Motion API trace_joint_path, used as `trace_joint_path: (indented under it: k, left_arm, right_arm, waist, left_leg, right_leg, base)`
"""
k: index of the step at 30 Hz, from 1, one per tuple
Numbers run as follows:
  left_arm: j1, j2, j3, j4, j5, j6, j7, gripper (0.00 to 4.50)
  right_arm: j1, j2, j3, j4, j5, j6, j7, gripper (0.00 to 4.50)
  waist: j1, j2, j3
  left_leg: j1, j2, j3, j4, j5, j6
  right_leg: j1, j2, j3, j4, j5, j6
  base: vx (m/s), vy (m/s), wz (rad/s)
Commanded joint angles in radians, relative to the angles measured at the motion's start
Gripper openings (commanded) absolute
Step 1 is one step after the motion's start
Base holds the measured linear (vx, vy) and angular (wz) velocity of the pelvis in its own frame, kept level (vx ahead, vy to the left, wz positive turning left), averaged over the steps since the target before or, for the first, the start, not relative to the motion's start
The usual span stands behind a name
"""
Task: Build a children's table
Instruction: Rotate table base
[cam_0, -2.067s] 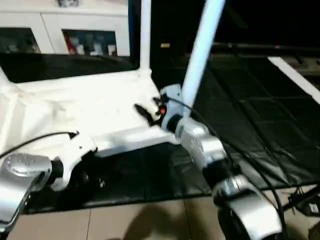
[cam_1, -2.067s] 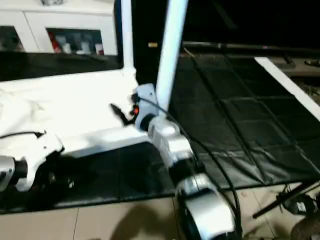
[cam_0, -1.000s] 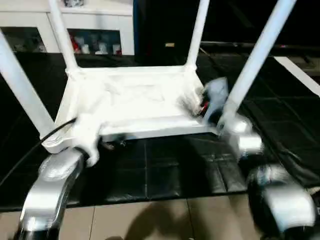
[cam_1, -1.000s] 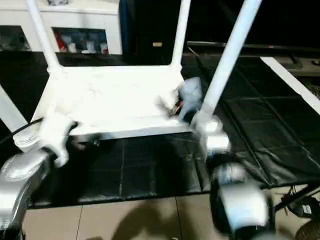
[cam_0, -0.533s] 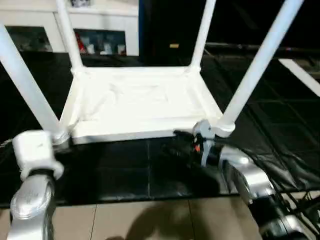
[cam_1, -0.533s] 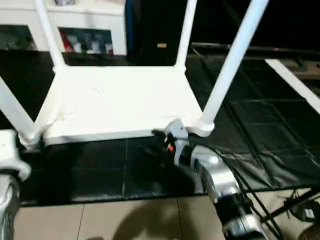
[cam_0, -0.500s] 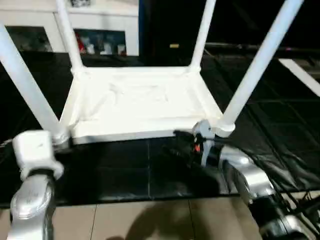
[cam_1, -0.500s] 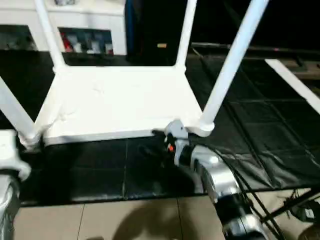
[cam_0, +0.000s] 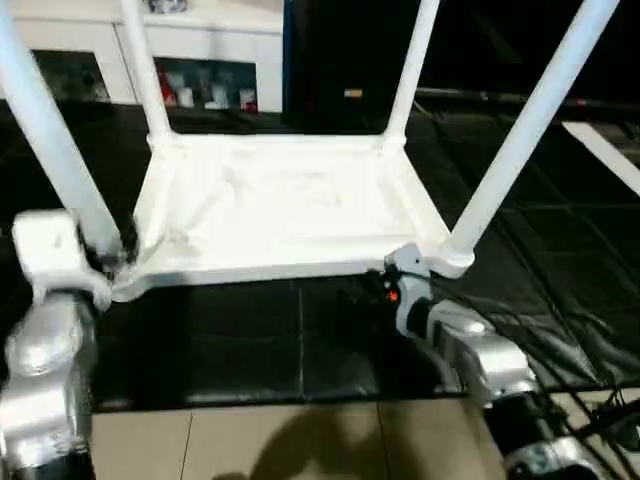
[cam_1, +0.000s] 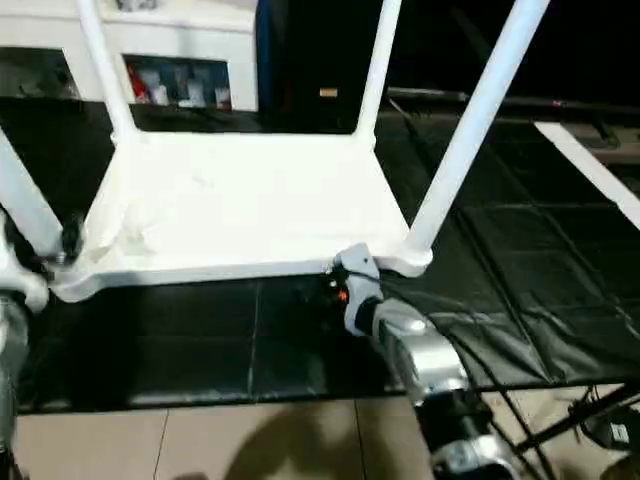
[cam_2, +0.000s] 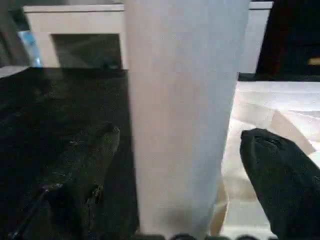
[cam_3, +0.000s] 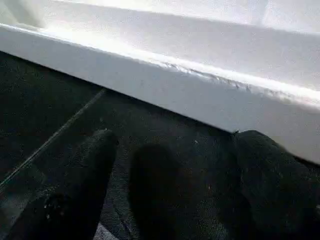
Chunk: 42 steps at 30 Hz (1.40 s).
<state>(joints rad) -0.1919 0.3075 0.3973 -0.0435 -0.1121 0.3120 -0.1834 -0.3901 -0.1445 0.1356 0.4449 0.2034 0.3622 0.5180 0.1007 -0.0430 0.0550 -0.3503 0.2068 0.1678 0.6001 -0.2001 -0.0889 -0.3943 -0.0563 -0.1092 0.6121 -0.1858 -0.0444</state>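
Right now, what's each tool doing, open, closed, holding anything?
Left tool: open, its fingers on either side of a table leg, not clamped on it.
Right tool: open, holding nothing, just below the table top's edge.

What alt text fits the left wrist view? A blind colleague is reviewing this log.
A white leg of the upturned table rises between the left gripper's two black fingers, which stand open on either side of it. Behind lie the white top, a black mat and a white cabinet.
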Motion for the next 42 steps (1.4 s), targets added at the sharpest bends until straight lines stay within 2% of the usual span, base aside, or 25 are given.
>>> trace_joint_path:
  k: [1,3,5,8,9,11,12,13,15,16,17,18,19,21,22,24,25,26,31,34,40,42]
  left_arm:
    - [-0.036,0.021,-0.002,0.073,-0.024,0.012,-0.029,4.46]
    - [-0.082,0.039,0.006,0.133,-0.052,0.015,-0.052,4.46]
    - [-0.111,0.052,0.010,0.169,-0.075,0.017,-0.082,4.46]
    - [-0.162,0.088,0.014,0.226,-0.150,0.037,-0.218,4.46]
    - [-0.169,0.100,0.012,0.234,-0.177,0.048,-0.264,4.46]
    - [-0.139,0.134,-0.008,0.186,-0.269,0.134,-0.411,4.46]
    - [-0.134,0.138,-0.012,0.178,-0.279,0.144,-0.429,4.46]
    - [-0.110,0.156,-0.031,0.148,-0.307,0.172,-0.490,4.46]
    - [-0.010,0.224,-0.109,0.035,-0.382,0.259,-0.651,4.46]
    - [-0.001,0.230,-0.116,0.026,-0.389,0.266,-0.664,4.46]
    - [0.031,0.245,-0.138,-0.012,-0.420,0.295,-0.701,4.46]
    - [0.046,0.250,-0.149,-0.035,-0.443,0.312,-0.719,4.46]
    - [0.060,0.251,-0.159,-0.062,-0.469,0.333,-0.735,4.46]
    - [0.080,0.251,-0.174,-0.114,-0.518,0.377,-0.754,4.46]
    - [0.086,0.252,-0.182,-0.129,-0.530,0.388,-0.759,4.46]
    - [0.103,0.252,-0.205,-0.176,-0.558,0.423,-0.773,4.46]
    - [0.108,0.248,-0.217,-0.194,-0.567,0.432,-0.773,4.46]
    - [0.110,0.244,-0.223,-0.202,-0.570,0.435,-0.772,4.46]
    - [0.118,0.191,-0.292,-0.293,-0.621,0.477,-0.752,4.46]
    - [0.107,0.131,-0.348,-0.319,-0.618,0.478,-0.710,4.46]
    - [0.070,0.055,-0.406,-0.322,-0.616,0.477,-0.666,4.46]
    - [0.041,0.009,-0.448,-0.313,-0.595,0.466,-0.646,4.46]
  right_arm:
    - [-0.028,0.008,-0.038,0.028,-0.002,0.029,-0.060,3.95]
    - [-0.045,0.021,-0.058,0.062,0.000,0.038,-0.106,3.95]
    - [-0.060,0.026,-0.066,0.091,-0.008,0.028,-0.128,3.95]
    - [-0.122,0.050,-0.110,0.193,-0.005,-0.018,-0.185,3.95]
    - [-0.140,0.056,-0.123,0.221,0.000,-0.027,-0.200,3.95]
    - [-0.170,0.060,-0.120,0.263,-0.012,-0.051,-0.209,3.95]
    - [-0.173,0.061,-0.120,0.267,-0.013,-0.053,-0.209,3.95]
    - [-0.182,0.064,-0.121,0.278,-0.013,-0.057,-0.210,3.95]
    - [-0.211,0.079,-0.121,0.314,-0.013,-0.075,-0.208,3.95]
    - [-0.214,0.081,-0.120,0.318,-0.014,-0.077,-0.208,3.95]
    - [-0.228,0.087,-0.118,0.337,-0.018,-0.088,-0.208,3.95]
    - [-0.240,0.091,-0.116,0.355,-0.023,-0.099,-0.206,3.95]
    - [-0.252,0.096,-0.113,0.375,-0.029,-0.111,-0.204,3.95]
    - [-0.269,0.106,-0.105,0.400,-0.038,-0.126,-0.196,3.95]
    - [-0.273,0.109,-0.102,0.405,-0.040,-0.129,-0.192,3.95]
    - [-0.283,0.117,-0.093,0.423,-0.047,-0.138,-0.179,3.95]
    - [-0.285,0.119,-0.089,0.429,-0.050,-0.141,-0.175,3.95]
    - [-0.286,0.121,-0.088,0.431,-0.051,-0.141,-0.174,3.95]
    - [-0.305,0.141,-0.080,0.468,-0.064,-0.159,-0.160,3.95]
    - [-0.319,0.155,-0.083,0.502,-0.075,-0.183,-0.158,3.95]
    - [-0.323,0.165,-0.081,0.519,-0.084,-0.198,-0.147,3.95]
    - [-0.322,0.169,-0.079,0.524,-0.087,-0.204,-0.144,3.95]
  waist:
    - [0.002,0.026,-0.065]
    - [0.000,0.026,-0.065]
    - [0.001,0.026,-0.063]
    - [0.001,0.030,-0.062]
    - [0.000,0.029,-0.061]
    - [0.001,0.031,-0.058]
    - [0.001,0.031,-0.060]
    - [0.002,0.031,-0.061]
    - [0.001,0.032,-0.061]
    - [0.001,0.033,-0.062]
    - [-0.005,0.026,-0.057]
    - [-0.001,0.030,-0.059]
    - [-0.002,0.029,-0.057]
    - [-0.007,0.027,-0.057]
    - [-0.009,0.019,-0.056]
    - [-0.012,0.023,-0.055]
    - [-0.017,0.013,-0.054]
    - [-0.016,0.017,-0.055]
    - [-0.025,0.013,-0.055]
    - [-0.035,0.011,-0.055]
    - [-0.037,0.007,-0.056]
    - [-0.038,0.004,-0.056]
  left_leg:
    - [0.004,0.030,-0.015,-0.076,-0.146,0.005]
    - [0.005,0.029,-0.014,-0.077,-0.147,-0.002]
    - [0.008,0.029,-0.013,-0.079,-0.178,-0.013]
    - [0.014,0.026,-0.012,-0.079,-0.217,-0.030]
    - [0.013,0.028,-0.013,-0.081,-0.226,-0.038]
    - [0.017,0.031,-0.011,-0.081,-0.240,-0.046]
    - [0.011,0.030,-0.012,-0.082,-0.233,-0.047]
    - [0.015,0.033,-0.011,-0.081,-0.224,-0.048]
    - [0.013,0.033,-0.008,-0.082,-0.213,-0.043]
    - [0.015,0.035,-0.010,-0.081,-0.216,-0.044]
    - [0.008,0.033,-0.008,-0.086,-0.221,-0.039]
    - [0.015,0.034,-0.007,-0.083,-0.226,-0.041]
    - [0.012,0.032,-0.005,-0.085,-0.227,-0.039]
    - [0.009,0.032,-0.006,-0.086,-0.231,-0.044]
    - [0.011,0.032,-0.005,-0.085,-0.232,-0.042]
    - [0.007,0.031,-0.006,-0.085,-0.230,-0.039]
    - [0.003,0.030,-0.006,-0.086,-0.223,-0.034]
    - [0.004,0.031,-0.007,-0.085,-0.218,-0.033]
    - [0.003,0.030,-0.004,-0.082,-0.196,-0.033]
    - [-0.001,0.030,-0.003,-0.081,-0.185,-0.032]
    - [-0.001,0.027,-0.002,-0.077,-0.188,-0.026]
    - [-0.001,0.027,-0.002,-0.076,-0.184,-0.023]
  right_leg:
    - [0.050,-0.089,0.068,-0.065,-0.124,-0.142]
    - [0.049,-0.089,0.069,-0.063,-0.122,-0.149]
    - [0.048,-0.093,0.070,-0.069,-0.169,-0.145]
    - [0.041,-0.097,0.070,-0.076,-0.247,-0.139]
    - [0.044,-0.097,0.069,-0.077,-0.264,-0.136]
    - [0.037,-0.095,0.071,-0.076,-0.259,-0.139]
    - [0.043,-0.098,0.071,-0.071,-0.252,-0.145]
    - [0.039,-0.098,0.073,-0.067,-0.228,-0.151]
    - [0.039,-0.095,0.073,-0.064,-0.209,-0.159]
    - [0.038,-0.098,0.074,-0.059,-0.200,-0.166]
    - [0.041,-0.091,0.073,-0.063,-0.216,-0.164]
    - [0.037,-0.094,0.074,-0.062,-0.217,-0.167]
    - [0.038,-0.092,0.076,-0.064,-0.230,-0.166]
    - [0.042,-0.092,0.076,-0.063,-0.234,-0.163]
    - [0.041,-0.092,0.076,-0.065,-0.240,-0.161]
    - [0.043,-0.093,0.077,-0.064,-0.255,-0.156]
    - [0.047,-0.091,0.076,-0.067,-0.275,-0.143]
    - [0.047,-0.091,0.077,-0.065,-0.276,-0.140]
    - [0.046,-0.089,0.079,-0.065,-0.263,-0.138]
    - [0.048,-0.088,0.080,-0.062,-0.245,-0.146]
    - [0.048,-0.085,0.080,-0.067,-0.273,-0.125]
    - [0.048,-0.084,0.080,-0.067,-0.271,-0.122]
  base:
    - [0.000,0.000,0.00]
    - [0.000,0.000,0.00]
    - [0.000,0.000,0.00]
    - [0.000,0.000,0.00]
    - [0.000,0.000,0.00]
    - [0.000,0.000,0.00]
    - [0.000,0.000,0.00]
    - [0.000,0.000,0.00]
    - [0.000,0.000,0.00]
    - [0.000,0.000,0.00]
    - [0.000,0.000,0.00]
    - [0.000,0.000,0.00]
    - [0.000,0.000,0.00]
    - [0.000,0.000,0.00]
    - [0.000,0.000,0.00]
    - [0.000,0.000,0.00]
    - [0.000,0.000,0.00]
    - [0.000,0.000,0.00]
    - [0.000,0.000,0.00]
    - [0.000,0.000,0.00]
    - [0.000,0.000,0.00]
    - [0.000,0.000,0.00]
